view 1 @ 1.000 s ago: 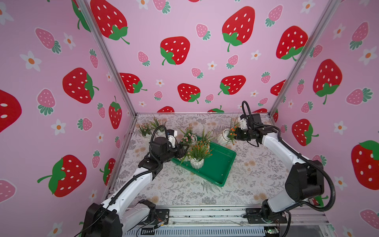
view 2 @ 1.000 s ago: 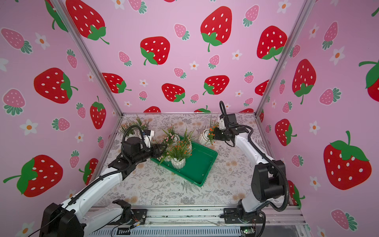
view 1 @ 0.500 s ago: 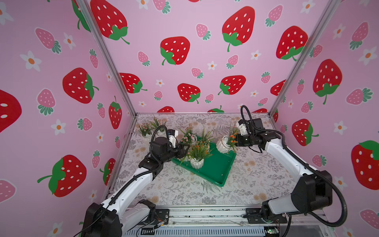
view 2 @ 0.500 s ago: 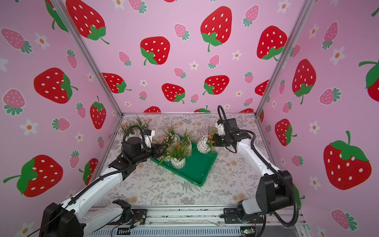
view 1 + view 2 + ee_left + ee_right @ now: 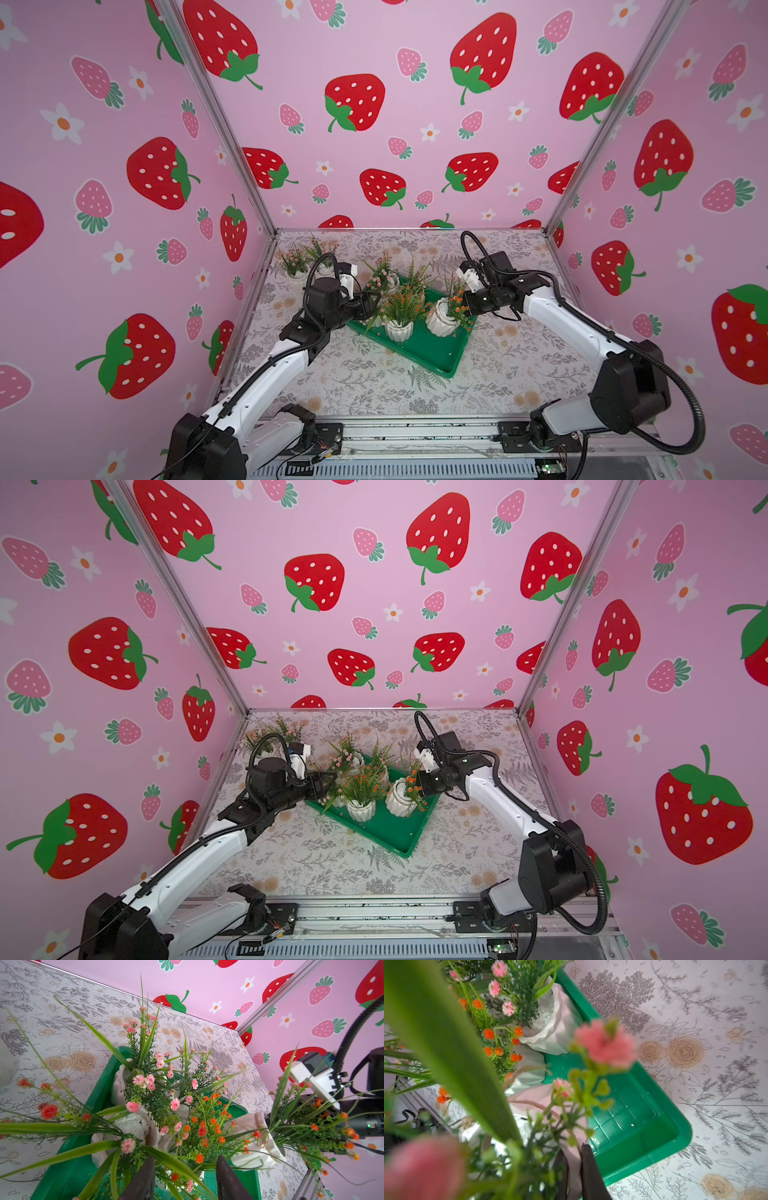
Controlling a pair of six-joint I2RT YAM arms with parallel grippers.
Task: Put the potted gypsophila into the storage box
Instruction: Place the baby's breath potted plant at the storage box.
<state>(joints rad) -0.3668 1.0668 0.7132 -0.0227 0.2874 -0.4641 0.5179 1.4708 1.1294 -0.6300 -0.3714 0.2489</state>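
The green storage box (image 5: 432, 353) (image 5: 633, 1109) lies slantwise mid-table. My right gripper (image 5: 462, 309) (image 5: 575, 1167) is shut on the rim of a white potted gypsophila (image 5: 439, 322) with orange flowers, held tilted just over the box's right part. Inside the box stand an orange-flowered pot (image 5: 399, 330) and a pink-flowered pot (image 5: 388, 282). My left gripper (image 5: 371, 305) (image 5: 184, 1159) hovers at the box's left edge, its fingers apart with only sprigs between them. A further pot (image 5: 376, 321) sits just below it.
Two more pots (image 5: 296, 276) (image 5: 325, 268) stand on the floral tabletop at the back left corner, behind the left arm. Pink strawberry walls close in the table on three sides. The box's near right corner holds nothing.
The right arm has carried its pot from the table behind the box's right corner forward and left, over the box. The left arm has stayed where it was.
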